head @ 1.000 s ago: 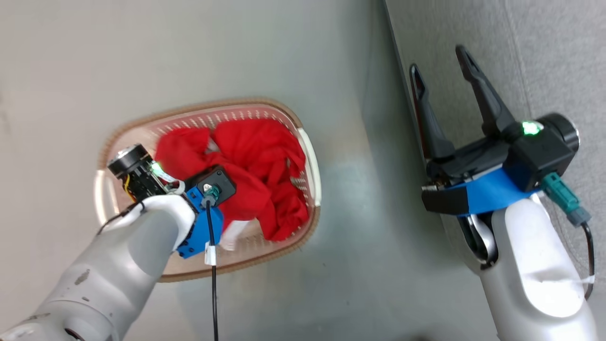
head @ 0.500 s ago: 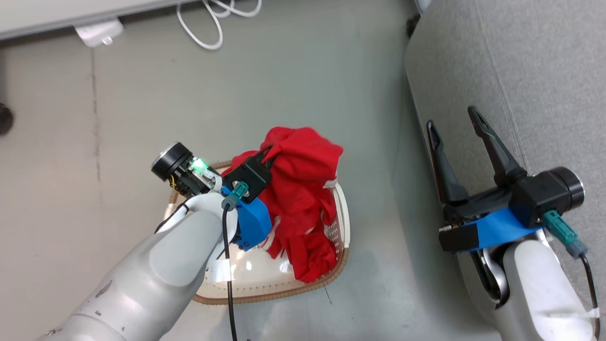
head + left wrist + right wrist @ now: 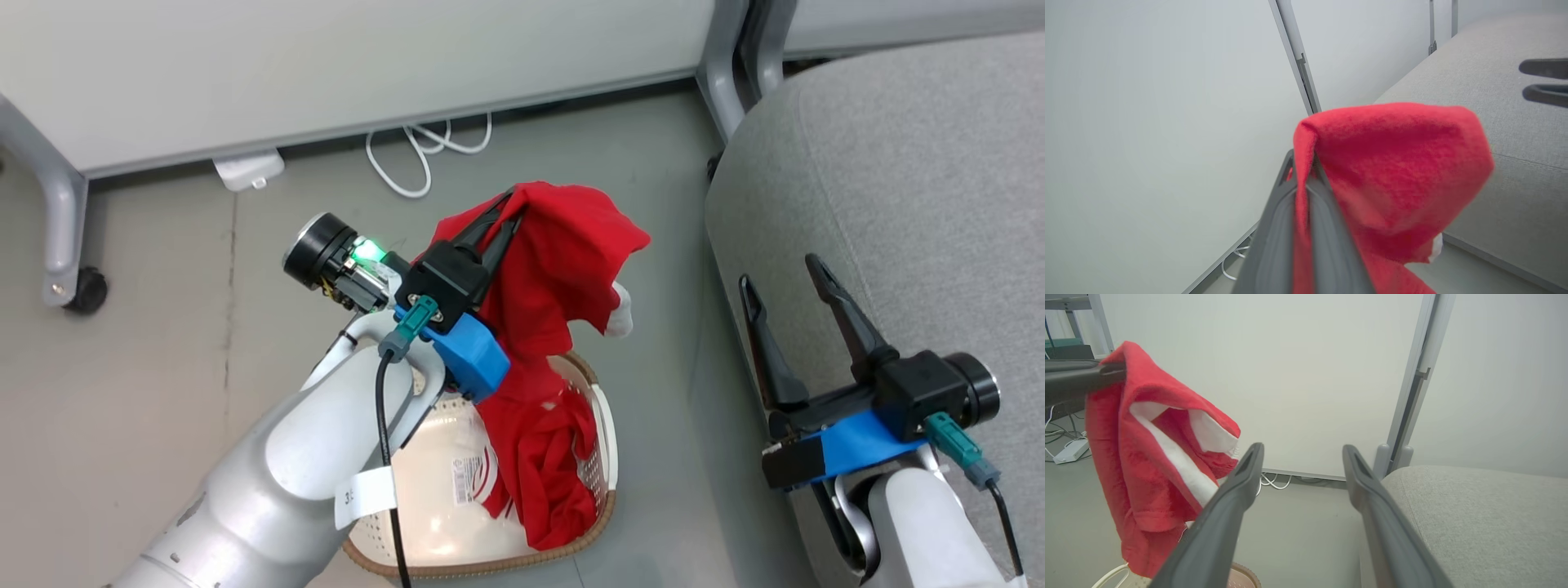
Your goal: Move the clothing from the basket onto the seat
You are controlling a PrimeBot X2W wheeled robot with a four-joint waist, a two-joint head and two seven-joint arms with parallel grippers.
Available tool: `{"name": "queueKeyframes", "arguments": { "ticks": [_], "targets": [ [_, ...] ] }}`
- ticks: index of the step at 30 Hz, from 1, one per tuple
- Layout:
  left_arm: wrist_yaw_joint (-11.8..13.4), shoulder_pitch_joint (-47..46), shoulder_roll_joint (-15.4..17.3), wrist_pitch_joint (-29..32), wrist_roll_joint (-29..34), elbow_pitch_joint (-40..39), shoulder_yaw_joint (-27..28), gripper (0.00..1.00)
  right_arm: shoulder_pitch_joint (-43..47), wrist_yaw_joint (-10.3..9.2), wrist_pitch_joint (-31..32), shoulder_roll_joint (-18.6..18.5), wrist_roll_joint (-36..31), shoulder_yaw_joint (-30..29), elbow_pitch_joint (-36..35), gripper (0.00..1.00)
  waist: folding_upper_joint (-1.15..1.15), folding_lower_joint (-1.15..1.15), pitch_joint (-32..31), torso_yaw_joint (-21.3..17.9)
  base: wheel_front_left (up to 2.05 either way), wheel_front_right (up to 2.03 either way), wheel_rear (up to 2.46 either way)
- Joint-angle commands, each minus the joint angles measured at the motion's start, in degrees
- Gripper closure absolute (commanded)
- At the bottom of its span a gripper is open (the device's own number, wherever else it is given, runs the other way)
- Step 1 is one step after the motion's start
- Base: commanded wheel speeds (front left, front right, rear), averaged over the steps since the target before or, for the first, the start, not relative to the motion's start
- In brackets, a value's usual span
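Above the cream laundry basket (image 3: 602, 457), the left gripper (image 3: 508, 204) pinches a fold of red clothing (image 3: 563, 269) between fully closed fingers, the cloth's lower end trailing into the basket. Soft, light and limp, it seems best held by a bunched fold. The right gripper (image 3: 778, 272) gapes empty beside the grey sofa seat (image 3: 898, 163).

The right hand (image 3: 1302, 449) holds its two dark fingers spread wide apart. Left of the hand, the red clothing (image 3: 1139, 486) with white trim hangs in the air, its top fold pinched by the left hand (image 3: 1106, 373), which reaches in from the left edge. Under the cloth, beside the hand's left finger, part of the basket (image 3: 1243, 576) rim shows. The grey seat (image 3: 1474, 522) lies just right of the right finger. Ahead, white cables (image 3: 1274, 482) lie on the floor (image 3: 1298, 531).
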Motion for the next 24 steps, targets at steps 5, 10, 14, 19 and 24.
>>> {"name": "queueKeyframes", "arguments": {
  "ticks": [5, 10, 14, 19, 24],
  "targets": [
    [-0.76, 0.02, -2.27, -0.29, 1.2, -3.1, 3.29, 1.0, 3.09, 0.03, -0.22, 0.22, 0.12, -0.06, 0.67, 0.0, -0.01, 0.01, -4.94, 0.63, 0.0, 0.0, 0.0],
    [-1.37, -0.7, -3.98, -0.29, 2.01, -4.94, 5.51, 1.0, 4.93, 0.02, -0.22, 0.43, 0.14, 0.04, 1.03, 0.0, -0.01, 0.01, -7.47, 1.06, 0.0, 0.0, 0.0],
    [-1.89, -0.96, -4.64, -0.29, 2.59, -5.81, 6.64, 1.0, 6.06, 0.02, -0.22, 0.59, 0.35, 0.28, 1.24, 0.0, -0.01, 0.01, -8.93, 1.21, 0.0, 0.0, 0.0],
    [-2.42, -0.91, -5.18, -0.29, 3.03, -5.89, 7.56, 1.0, 6.44, 0.03, -0.22, 0.7, 0.49, 0.67, 1.37, 0.0, -0.01, 0.01, -9.9, 1.24, 0.0, 0.0, 0.0],
    [-2.86, -0.39, -5.46, -0.29, 3.86, -5.6, 8.12, 1.0, 6.82, 0.03, -0.22, 0.39, 0.79, 1.7, 0.96, 0.0, -0.01, 0.01, -10.29, 1.2, 0.0, 0.0, 0.0]
  ]
}}
